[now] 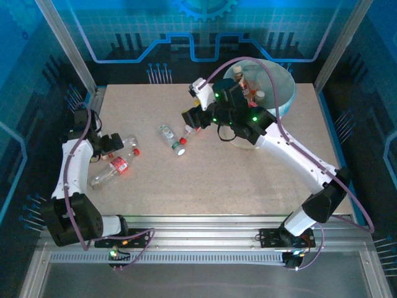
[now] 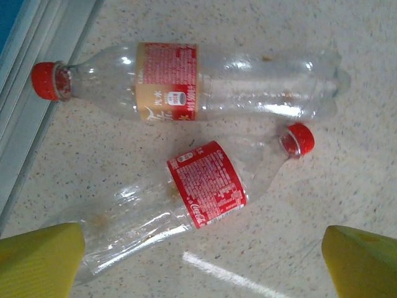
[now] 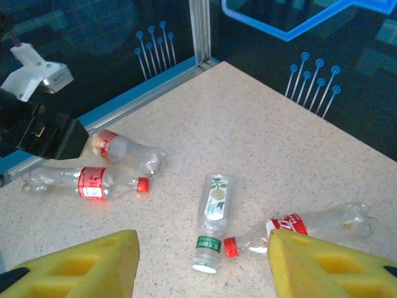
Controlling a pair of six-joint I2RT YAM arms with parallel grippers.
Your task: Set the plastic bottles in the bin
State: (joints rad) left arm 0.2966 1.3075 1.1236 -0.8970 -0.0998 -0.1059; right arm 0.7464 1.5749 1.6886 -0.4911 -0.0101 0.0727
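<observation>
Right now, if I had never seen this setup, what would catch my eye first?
Probably the clear bottles lying scattered on the speckled table: a red-capped pair beneath the open left gripper, and a green-labelled bottle beside another red-capped bottle near the open right gripper. Next, the round bin at the table's far right, with a few bottles already inside.

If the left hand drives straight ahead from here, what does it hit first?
Most likely the red-labelled clear bottle, lying dead ahead of the open left hand; depth is hard to judge.
</observation>
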